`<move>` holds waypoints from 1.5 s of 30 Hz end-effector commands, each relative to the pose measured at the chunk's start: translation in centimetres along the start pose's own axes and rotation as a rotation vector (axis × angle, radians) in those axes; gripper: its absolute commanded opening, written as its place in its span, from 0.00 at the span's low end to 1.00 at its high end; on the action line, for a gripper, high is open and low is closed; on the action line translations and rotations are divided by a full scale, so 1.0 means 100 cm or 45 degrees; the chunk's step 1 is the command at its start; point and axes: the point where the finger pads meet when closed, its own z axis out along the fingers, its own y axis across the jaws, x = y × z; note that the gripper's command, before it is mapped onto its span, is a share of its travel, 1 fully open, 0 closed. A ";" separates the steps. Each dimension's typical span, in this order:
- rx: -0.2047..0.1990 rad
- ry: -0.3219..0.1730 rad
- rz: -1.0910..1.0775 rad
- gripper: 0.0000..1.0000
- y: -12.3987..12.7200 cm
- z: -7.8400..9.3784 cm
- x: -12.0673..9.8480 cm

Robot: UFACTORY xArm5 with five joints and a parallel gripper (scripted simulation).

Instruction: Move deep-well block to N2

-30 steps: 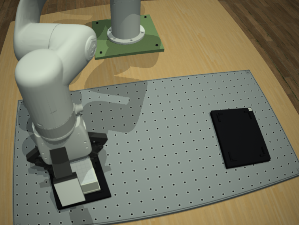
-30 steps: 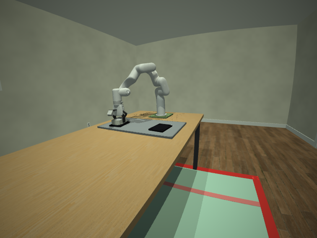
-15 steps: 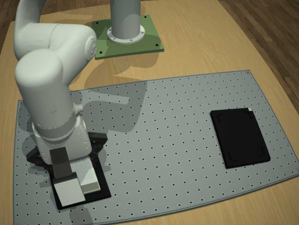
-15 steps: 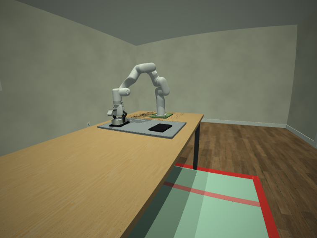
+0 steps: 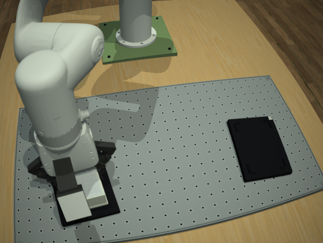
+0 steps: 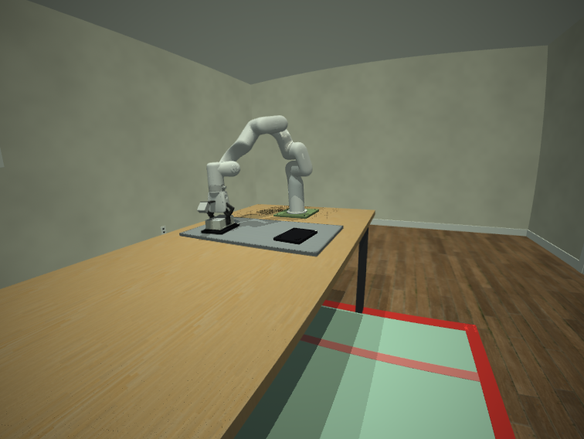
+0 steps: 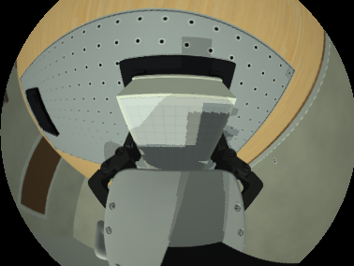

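The white deep-well block (image 5: 94, 190) stands on the black nest N1 (image 5: 88, 206) at the left of the grey perforated plate; it also shows in the wrist view (image 7: 176, 120) and in the exterior view (image 6: 217, 223). My gripper (image 5: 75, 167) is straight above it, its black fingers down along the block's two sides, shut on the block. The arm hides most of the block's top. The black nest N2 (image 5: 259, 147) lies empty at the right of the plate, with a small white A1 label (image 5: 270, 118) at its far right corner.
The grey perforated plate (image 5: 167, 156) lies on a wooden table. The arm's base stands on a green plate (image 5: 138, 39) behind it. The table's edge runs close to N2 on the right.
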 end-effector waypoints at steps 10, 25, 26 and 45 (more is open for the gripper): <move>-0.003 0.005 0.000 0.00 0.001 -0.010 0.001; -0.003 0.005 0.000 0.00 0.001 -0.017 0.001; -0.003 0.005 0.000 0.00 0.001 -0.017 0.001; -0.003 0.005 0.000 0.00 0.000 -0.042 0.001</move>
